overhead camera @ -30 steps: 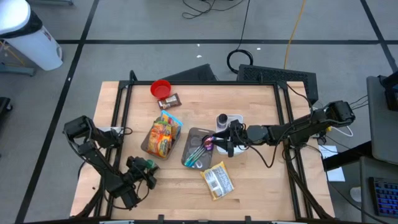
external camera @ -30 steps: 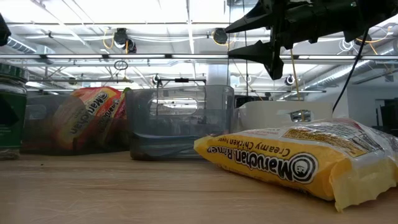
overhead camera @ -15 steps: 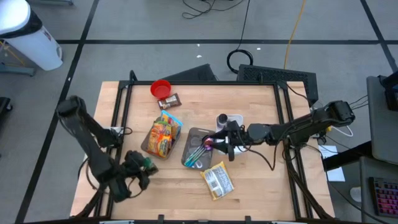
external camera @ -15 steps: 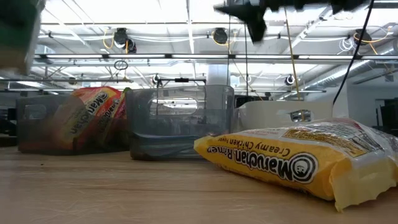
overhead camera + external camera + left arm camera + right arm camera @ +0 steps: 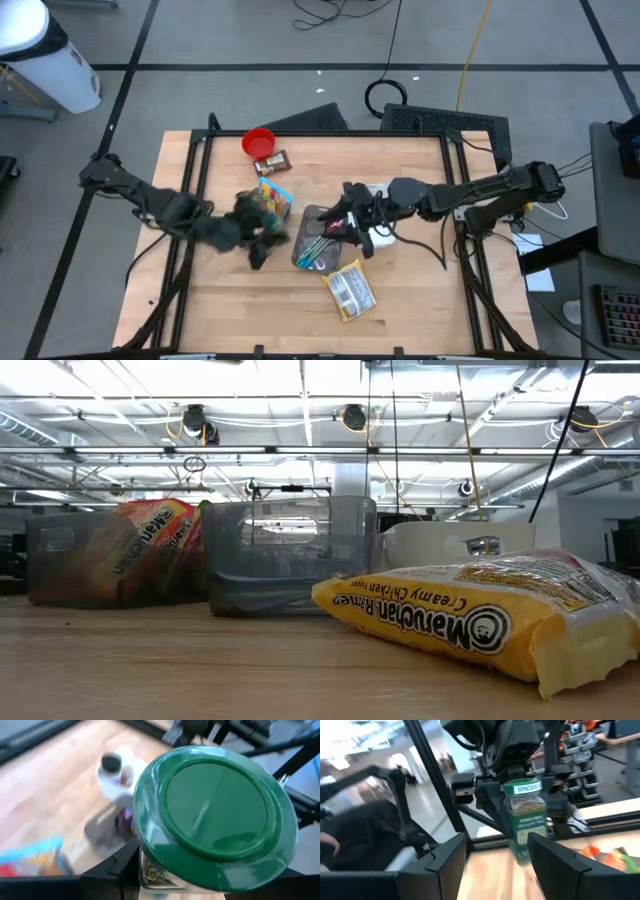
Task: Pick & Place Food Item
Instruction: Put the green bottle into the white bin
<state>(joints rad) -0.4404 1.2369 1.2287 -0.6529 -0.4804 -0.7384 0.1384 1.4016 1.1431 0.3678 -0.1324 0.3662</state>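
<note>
A spice jar [image 5: 524,822] with a green lid [image 5: 215,815] and dried herbs inside is off the table, and my left gripper [image 5: 252,228] is shut on it above the bin of ramen packs [image 5: 258,218]. My right gripper [image 5: 350,222] stands open and raised over the clear utensil bin [image 5: 318,238], nothing between its fingers [image 5: 445,862]. A yellow ramen packet [image 5: 470,620] lies flat on the table near the front edge. My left gripper pinches the jar's glass body [image 5: 520,837] below the lid between its two fingers [image 5: 492,802], one on each side. The fingers come from the table's left, slanting a little down. The jar is lifted clear of the table, roughly upright with its lid up.
A red cup [image 5: 258,142] and a brown packet [image 5: 272,162] sit at the far left of the table, with a blue packet [image 5: 276,192] just nearer. A white container [image 5: 372,192] stands by the right arm. Black frame rails [image 5: 195,200] run along both sides.
My left gripper has lifted the jar off the near left of the table and swung it up and toward the table's middle, rolling as it went. My right gripper has risen and tipped its fingers up, leaving the top of the low view.
</note>
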